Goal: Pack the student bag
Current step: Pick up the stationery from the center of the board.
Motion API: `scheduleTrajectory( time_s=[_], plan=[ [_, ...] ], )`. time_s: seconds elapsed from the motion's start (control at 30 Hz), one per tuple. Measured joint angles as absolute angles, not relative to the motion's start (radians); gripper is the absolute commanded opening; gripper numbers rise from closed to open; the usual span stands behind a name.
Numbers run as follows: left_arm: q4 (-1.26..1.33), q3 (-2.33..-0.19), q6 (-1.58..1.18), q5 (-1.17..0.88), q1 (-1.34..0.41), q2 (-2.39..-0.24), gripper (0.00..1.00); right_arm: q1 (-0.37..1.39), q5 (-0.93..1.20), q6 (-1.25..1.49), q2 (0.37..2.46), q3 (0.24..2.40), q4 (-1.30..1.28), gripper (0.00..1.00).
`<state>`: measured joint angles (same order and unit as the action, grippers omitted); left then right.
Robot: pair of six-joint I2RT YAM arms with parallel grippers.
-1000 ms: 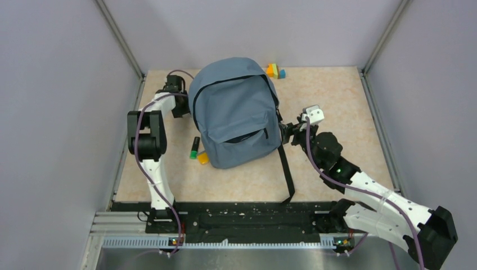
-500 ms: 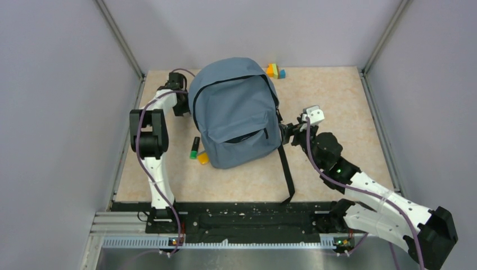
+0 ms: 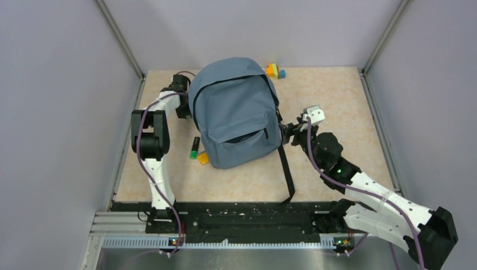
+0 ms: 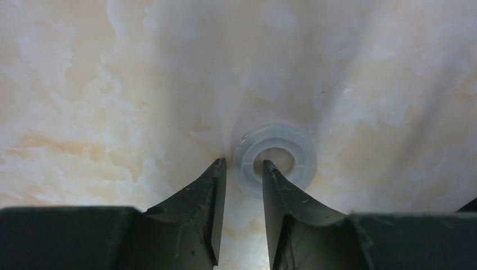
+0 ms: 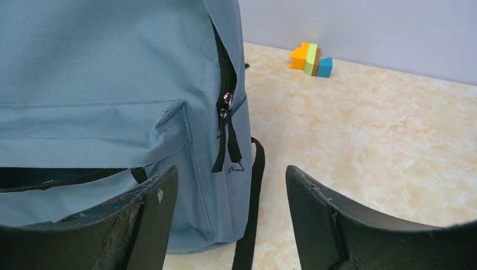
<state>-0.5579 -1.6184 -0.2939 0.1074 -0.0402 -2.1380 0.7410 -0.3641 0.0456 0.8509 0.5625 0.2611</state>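
The grey-blue student bag (image 3: 236,112) lies flat in the middle of the table, front pocket zipper partly open; it fills the left of the right wrist view (image 5: 101,73). My left gripper (image 3: 183,109) is low over the table at the bag's left edge. In the left wrist view it (image 4: 243,163) is narrowed onto the wall of a clear ring (image 4: 292,163), one finger in the hole and one outside. My right gripper (image 3: 288,132) is open and empty beside the bag's right side, its jaws wide apart (image 5: 230,169) facing the black zipper pulls (image 5: 226,132).
A green-and-black marker (image 3: 194,148) and a small yellow item (image 3: 203,158) lie at the bag's lower left. Coloured blocks (image 3: 275,71) sit at the back wall, also in the right wrist view (image 5: 311,59). A black strap (image 3: 287,169) trails toward the front edge.
My left arm's wrist has shifted slightly right, closer to the bag's upper left edge. The right arm and the bag have not moved.
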Motion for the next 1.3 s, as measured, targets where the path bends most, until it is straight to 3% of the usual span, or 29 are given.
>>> scheduleTrajectory(
  time_s=[0.23,0.4,0.77,1.07,1.3],
  plan=[
    [-0.581,-1.621,-0.294,0.119,-0.03,-2.138,0.08,0.741,-0.352,0.049,0.839,0.562,0.262,0.69],
    [-0.57,-1.592,-0.306,0.117,-0.028,-2.116,0.0,0.74,-0.281,0.022,0.839,0.562,0.261,0.68],
    [-0.479,-1.17,-0.373,0.126,-0.028,-1.758,0.0,0.765,0.004,-0.014,0.894,0.562,0.258,0.64],
    [-0.399,-0.896,-0.413,0.173,-0.096,-1.337,0.0,0.87,0.22,-0.293,0.896,0.471,0.44,0.64],
    [-0.408,-0.775,-0.431,0.203,-0.158,-1.046,0.0,0.872,0.318,-0.466,1.026,0.514,0.48,0.6]
  ],
)
